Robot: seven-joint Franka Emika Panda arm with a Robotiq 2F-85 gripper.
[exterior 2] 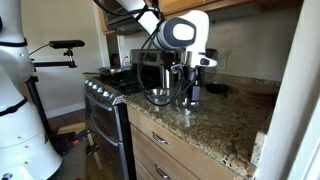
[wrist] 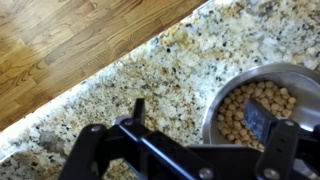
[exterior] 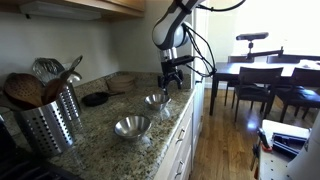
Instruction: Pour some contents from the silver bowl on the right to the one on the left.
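Contents (wrist: 255,105), a loose heap of small brownish-tan bits, lie inside a silver bowl (wrist: 300,75) at the right edge of the wrist view. The bowl sits on a speckled granite counter (wrist: 150,70), back from the counter's front edge. Past that edge, toward the top left, I see a wood floor (wrist: 60,40). My claw (wrist: 198,118) comes in from the bottom with its jaws apart and nothing between them. One of its fingers (wrist: 139,112) shows over bare counter; the other overlaps the bowl in the picture, and I cannot tell whether it touches the bowl.

In an exterior view, the counter (exterior: 100,120) runs away from the camera with two metal bowls on it, both close to its front edge. The near bowl (exterior: 132,127) stands nearest the camera and the far bowl (exterior: 156,100) farther along the counter. The claw (exterior: 172,75) hangs just above the far bowl, apart from it. What either bowl holds is too small to make out here. A perforated metal utensil holder (exterior: 48,125) stands at the back of the counter, and a dark dining table (exterior: 250,70) is beyond the counter's end.

In an exterior view from the opposite end, the claw (exterior 2: 188,80) hangs low over the counter (exterior 2: 210,125), with a shiny bowl (exterior 2: 158,96) just beside it. A stove (exterior 2: 105,100) adjoins the counter. The jaws are too blurred to read here.
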